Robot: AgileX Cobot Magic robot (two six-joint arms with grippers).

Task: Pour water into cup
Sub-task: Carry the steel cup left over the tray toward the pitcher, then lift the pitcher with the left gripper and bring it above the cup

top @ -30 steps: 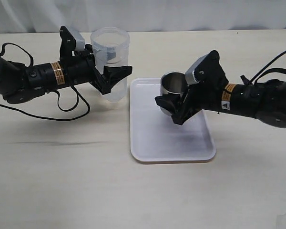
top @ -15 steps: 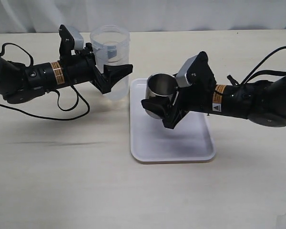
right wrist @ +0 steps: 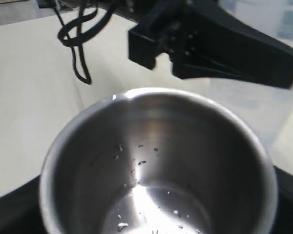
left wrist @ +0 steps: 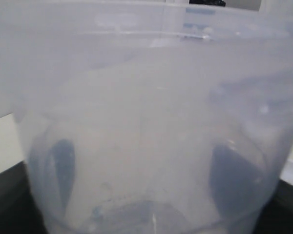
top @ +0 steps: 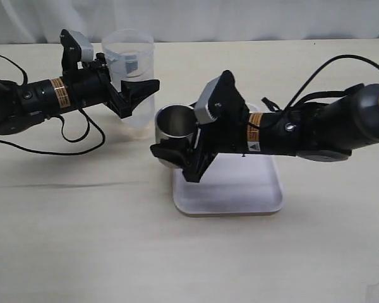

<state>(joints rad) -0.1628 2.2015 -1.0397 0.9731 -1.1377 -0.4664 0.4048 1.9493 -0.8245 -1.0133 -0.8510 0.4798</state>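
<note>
My left gripper is shut on the translucent plastic beaker and holds it upright at the back left. In the left wrist view the beaker fills the frame, and the dark fingers show through its wall. The water is too faint to make out. My right gripper is shut on the steel cup and holds it upright just right of the beaker, over the left edge of the tray. In the right wrist view the cup holds only a few droplets.
A white tray lies under the right arm in the middle of the table. The left arm's black cable loops on the table. The left gripper's black finger is just beyond the cup's rim in the right wrist view.
My right gripper has carried the cup left from the tray's middle to its left edge, close to the beaker. My left gripper has shifted the beaker a little left.
</note>
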